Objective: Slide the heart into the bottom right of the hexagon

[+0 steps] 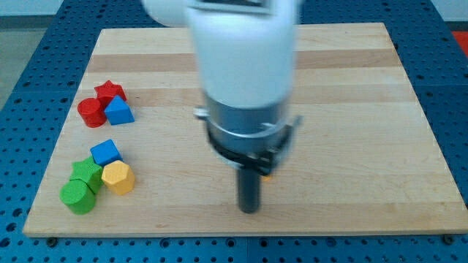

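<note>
Blue perforated tabling surrounds the wooden board [351,73], with the yellow hexagon [118,177] clustered among other blocks at the view's left. An orange sliver [268,174], presumably the heart, is glimpsed just behind my tip [250,210], well apart from the hexagon. No jaws are fitted, so nothing is held.

Camera view. A light wooden board [351,88] lies on a blue perforated table [29,58]. The white and grey arm [245,73] hangs over the board's middle; my tip [250,210] sits near the view's bottom edge, with a sliver of yellow-orange block [268,174] showing just beside the rod, shape indiscernible. At the view's left, well apart from my tip, two clusters lie:

- **Upper:** red star [110,90], red cylinder [91,112], blue triangular block [118,111].
- **Lower:** blue cube [105,152], yellow hexagon [118,177], two green blocks [87,174] [77,196].
</note>
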Robot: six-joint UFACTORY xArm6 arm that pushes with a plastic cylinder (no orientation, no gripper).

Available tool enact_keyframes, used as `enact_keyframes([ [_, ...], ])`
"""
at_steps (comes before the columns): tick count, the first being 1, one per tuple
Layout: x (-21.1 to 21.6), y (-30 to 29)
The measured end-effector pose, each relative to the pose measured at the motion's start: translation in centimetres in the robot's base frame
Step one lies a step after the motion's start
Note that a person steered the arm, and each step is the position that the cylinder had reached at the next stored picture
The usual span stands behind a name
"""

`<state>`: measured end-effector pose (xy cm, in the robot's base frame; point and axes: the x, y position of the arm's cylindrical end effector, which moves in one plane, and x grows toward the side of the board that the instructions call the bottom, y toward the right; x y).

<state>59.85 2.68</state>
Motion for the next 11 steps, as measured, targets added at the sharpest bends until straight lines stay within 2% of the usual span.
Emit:
enact_keyframes([
  [1, -0.8, 5.5],
  [3, -6.7, 5.9],
  [5, -7.1, 0.6],
  [8, -3.4, -4.9],
  [11, -2.7, -11.5],
])
